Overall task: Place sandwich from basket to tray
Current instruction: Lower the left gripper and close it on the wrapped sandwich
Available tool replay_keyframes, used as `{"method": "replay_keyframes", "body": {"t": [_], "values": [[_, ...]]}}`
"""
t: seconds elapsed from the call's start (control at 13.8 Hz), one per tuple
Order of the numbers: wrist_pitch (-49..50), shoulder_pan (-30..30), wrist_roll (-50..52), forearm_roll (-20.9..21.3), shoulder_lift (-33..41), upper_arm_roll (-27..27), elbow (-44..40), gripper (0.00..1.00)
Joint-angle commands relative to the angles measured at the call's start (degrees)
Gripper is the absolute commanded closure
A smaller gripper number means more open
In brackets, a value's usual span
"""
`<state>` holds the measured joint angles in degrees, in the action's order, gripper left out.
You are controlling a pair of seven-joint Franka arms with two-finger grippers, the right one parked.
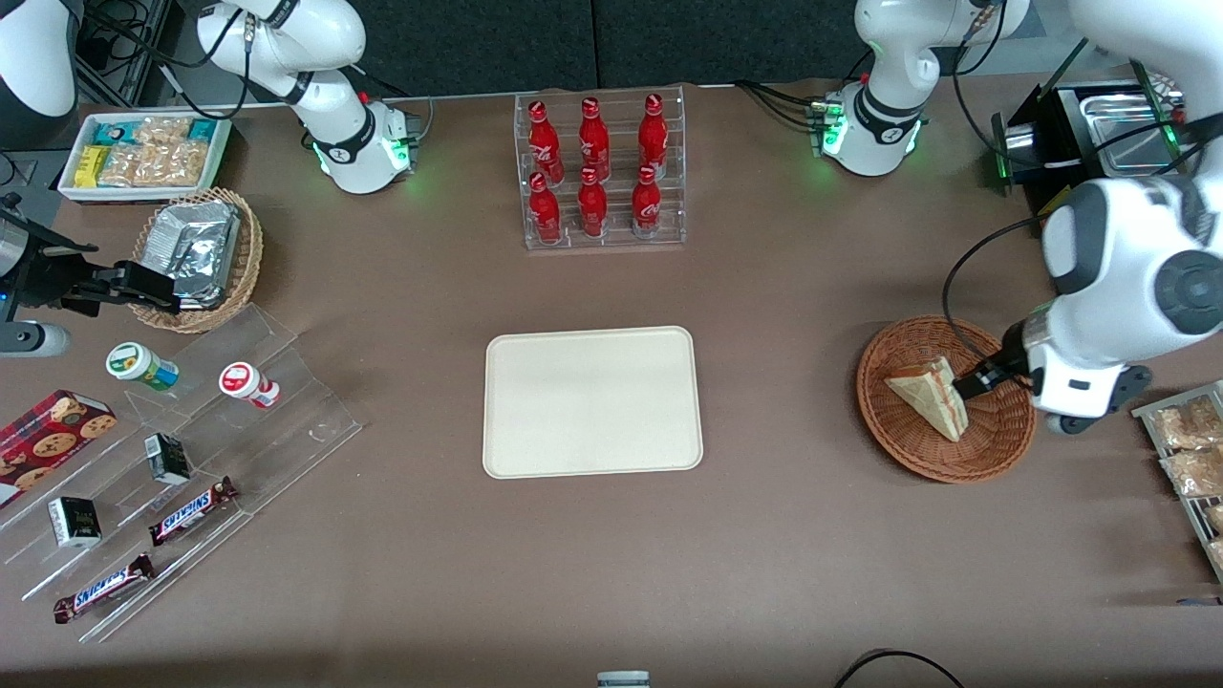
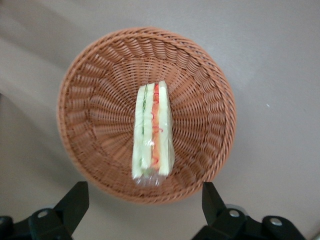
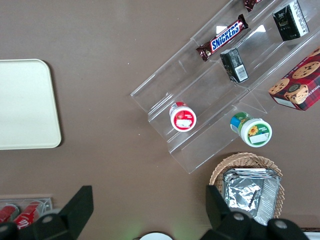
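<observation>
Front view, parked arm's end of the desk point(image 1: 783, 535): white bin of snack packets point(image 1: 143, 153), tan wicker basket w/ foil packets point(image 1: 198, 256), then clear acrylic stepped stand point(image 1: 191, 478) w/ two small round tubs point(image 1: 143, 366), small dark cartons, two Snickers bars point(image 1: 191, 509); cookie box point(image 1: 48, 435) beside it. Mid desk: clear rack of six red cola bottles point(image 1: 600, 172), farther from the front camera than the tray point(image 1: 592, 401). Tray is cream, flat, nothing on it. Toward working arm's end: reddish-brown basket point(image 1: 946, 399), well apart from tray. Sandwich point(image 1: 932, 397) lies inside basket, approx at centre, wrapped in clear film, standing on edge w/ filling layers up per wrist view. Sandwich point(image 2: 152, 132) sits mid-basket point(image 2: 90, 100) there. Gripper point(image 1: 970, 384) hangs above basket, just beside sandwich; jaws apart, both fingers over the basket, holding nothing. More snack packets on a rack point(image 1: 1190, 459) at desk edge.
</observation>
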<state>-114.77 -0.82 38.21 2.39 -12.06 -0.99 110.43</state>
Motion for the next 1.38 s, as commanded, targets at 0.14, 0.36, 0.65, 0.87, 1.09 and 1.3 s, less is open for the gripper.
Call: {"method": "replay_keyframes", "body": {"t": [0.14, 0.36, 0.65, 0.87, 1.09, 1.3], "values": [[-5.62, 0.21, 6.0, 0.78, -2.52, -0.15, 3.64, 0.0], [-13.26, 1.61, 5.91, 0.78, -2.88, -0.15, 8.56, 0.0], [-19.25, 1.88, 5.91, 0.78, -7.09, -0.15, 10.24, 0.0], [-20.13, 1.79, 5.74, 0.95, -9.73, -0.15, 10.59, 0.0], [-21.72, 1.79, 4.68, 0.95, -9.39, -0.15, 11.39, 0.83], [-17.62, 1.79, 4.15, 0.86, -5.36, -0.24, 9.2, 1.0]]}}
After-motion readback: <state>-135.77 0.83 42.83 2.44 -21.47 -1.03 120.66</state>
